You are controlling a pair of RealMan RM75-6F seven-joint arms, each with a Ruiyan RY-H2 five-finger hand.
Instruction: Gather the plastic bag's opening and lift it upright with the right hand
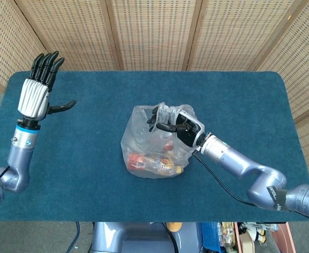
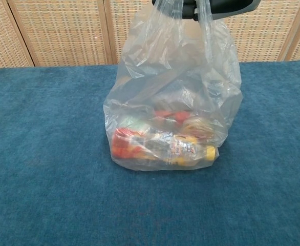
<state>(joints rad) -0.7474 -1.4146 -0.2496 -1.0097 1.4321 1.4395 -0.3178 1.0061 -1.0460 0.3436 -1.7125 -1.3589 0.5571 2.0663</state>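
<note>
Head view: right hand (image 1: 176, 124) grips plastic bag (image 1: 149, 150) opening; packaged snacks (image 2: 163, 146) inside; left hand (image 1: 37, 89) fingers spread.

Clear crinkled plastic bag (image 2: 175, 87) stands upright on blue carpeted table (image 2: 47, 169) — red and yellow packets (image 2: 160, 146) inside; dark robot hand (image 2: 211, 5) grips its gathered top at frame edge.

Thin glossy clear plastic bag (image 2: 175, 77), matt blue cloth tabletop (image 1: 239, 100), woven cane screen (image 1: 154, 31)

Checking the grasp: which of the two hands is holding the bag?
The right hand: its fingers grip the plastic bag at its gathered top. The left hand is raised, open, far aside.
</note>
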